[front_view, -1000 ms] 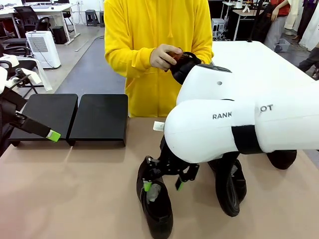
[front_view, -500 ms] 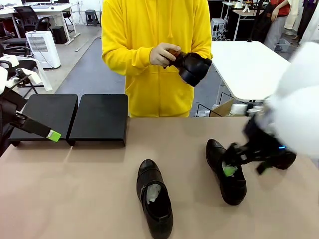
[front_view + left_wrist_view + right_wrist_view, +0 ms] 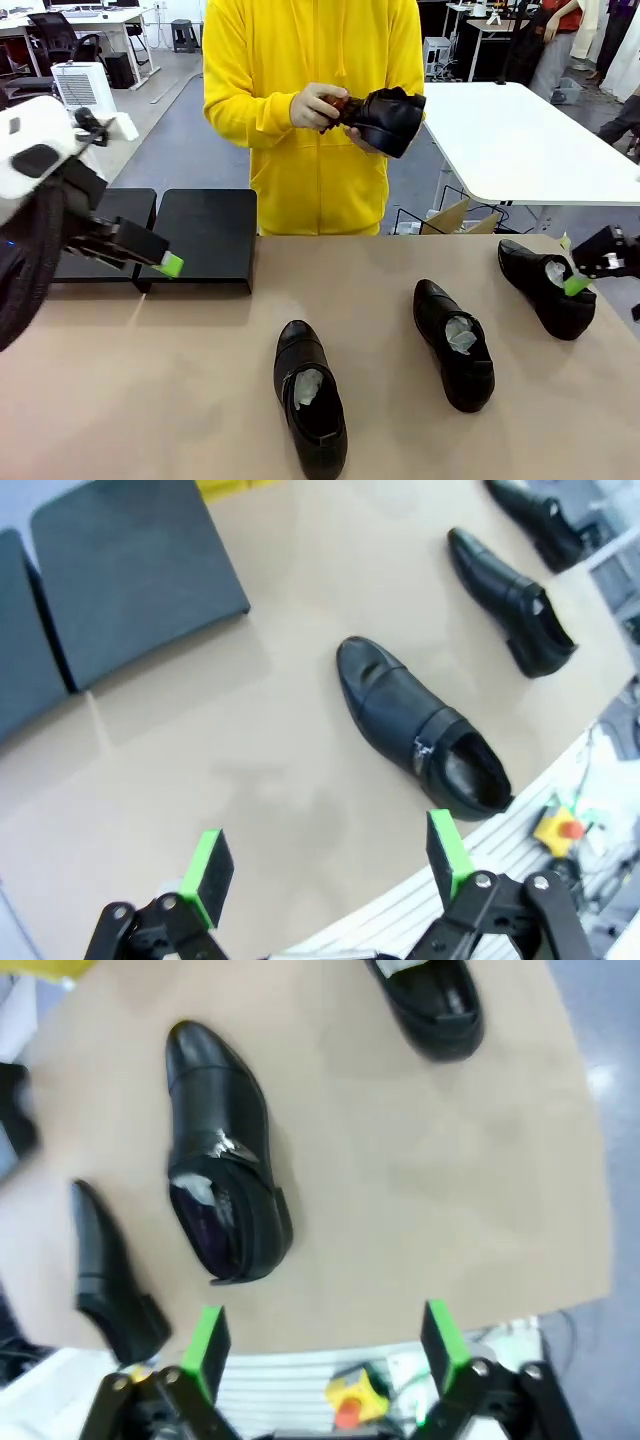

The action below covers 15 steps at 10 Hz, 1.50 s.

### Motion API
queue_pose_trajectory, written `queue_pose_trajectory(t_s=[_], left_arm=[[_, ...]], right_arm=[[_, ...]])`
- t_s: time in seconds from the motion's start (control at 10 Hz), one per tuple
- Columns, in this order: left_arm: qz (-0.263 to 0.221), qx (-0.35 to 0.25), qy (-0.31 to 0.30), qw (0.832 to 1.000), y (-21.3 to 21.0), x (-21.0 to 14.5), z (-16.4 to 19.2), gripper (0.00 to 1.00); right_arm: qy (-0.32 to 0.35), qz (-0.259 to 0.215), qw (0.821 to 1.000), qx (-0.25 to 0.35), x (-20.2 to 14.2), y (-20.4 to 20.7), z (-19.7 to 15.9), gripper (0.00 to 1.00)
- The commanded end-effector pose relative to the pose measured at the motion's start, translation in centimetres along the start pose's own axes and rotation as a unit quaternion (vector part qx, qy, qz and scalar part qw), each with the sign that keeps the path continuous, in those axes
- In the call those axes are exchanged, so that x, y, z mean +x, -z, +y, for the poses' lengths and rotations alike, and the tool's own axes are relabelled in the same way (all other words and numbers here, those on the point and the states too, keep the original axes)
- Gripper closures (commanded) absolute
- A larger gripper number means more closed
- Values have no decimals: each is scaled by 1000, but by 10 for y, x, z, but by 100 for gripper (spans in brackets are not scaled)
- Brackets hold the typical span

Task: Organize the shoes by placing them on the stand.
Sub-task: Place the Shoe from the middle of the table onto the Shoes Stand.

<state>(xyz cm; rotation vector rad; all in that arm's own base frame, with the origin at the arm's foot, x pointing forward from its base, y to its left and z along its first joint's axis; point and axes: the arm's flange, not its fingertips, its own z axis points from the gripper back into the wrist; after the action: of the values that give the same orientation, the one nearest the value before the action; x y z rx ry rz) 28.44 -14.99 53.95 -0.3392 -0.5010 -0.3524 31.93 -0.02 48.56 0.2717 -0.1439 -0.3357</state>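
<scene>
Three shoes sit on the table on our end: the left shoe closest to our side, the middle shoe off to its right, and the right shoe over by the table's right edge. All three point their toes roughly toward the far side and have white paper stuffed inside. The fourth shoe is up in the person's hands across the table. The stand is at the far left of the table. Our left gripper hangs above the table near the stand's front edge, jaws wide, holding nothing. Our right gripper is spread wide too, empty, just beside the right shoe.
</scene>
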Motion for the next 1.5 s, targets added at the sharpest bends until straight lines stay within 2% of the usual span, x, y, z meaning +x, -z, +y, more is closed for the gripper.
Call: queue_pose_trajectory(t_s=[0.0, 0.1, 0.2, 0.3, 0.4, 0.5, 0.7, 0.8, 0.9, 1.0, 1.2, 1.4], left_arm=[[-8, -14, 37, 999, -2, 5, 23, 0], [-8, -14, 37, 999, -2, 5, 23, 0], [-8, -14, 37, 999, -2, 5, 23, 0], [-1, -1, 9, 1000, -1, 1, 3, 0], [-2, -37, 8, 999, -2, -17, -45, 0], [-6, -74, -12, 997, 1, -29, -92, 0], [1, -100, -87, 991, 33, -37, -155, 0], [46, -64, -130, 988, 68, -42, -171, 0], [61, -26, -150, 986, 91, -46, -184, 0], [75, 0, -166, 983, 113, -47, -198, 0], [104, 48, -172, 978, 162, -38, -217, 0], [111, 60, -180, 976, 181, -30, -226, 0]], right_arm=[[-54, 2, 998, -7, -12, 4, 28, 0], [-54, 2, 998, -7, -12, 4, 28, 0], [-16, 0, 1000, -6, -4, 2, 10, 0], [-48, -72, 995, -38, 0, -8, 1, 0], [-73, -88, 990, -88, 13, -21, -21, 0], [-64, -104, 985, -118, 24, -32, -39, 0], [-7, -115, 984, -136, 45, -49, -68, 0], [30, -113, 984, -136, 50, -52, -75, 0], [-29, -110, 985, -127, 30, -47, -62, 0], [-29, -110, 985, -127, 30, -47, -62, 0], [-29, -110, 985, -127, 30, -47, -62, 0], [-29, -110, 985, -127, 30, -47, -62, 0]])
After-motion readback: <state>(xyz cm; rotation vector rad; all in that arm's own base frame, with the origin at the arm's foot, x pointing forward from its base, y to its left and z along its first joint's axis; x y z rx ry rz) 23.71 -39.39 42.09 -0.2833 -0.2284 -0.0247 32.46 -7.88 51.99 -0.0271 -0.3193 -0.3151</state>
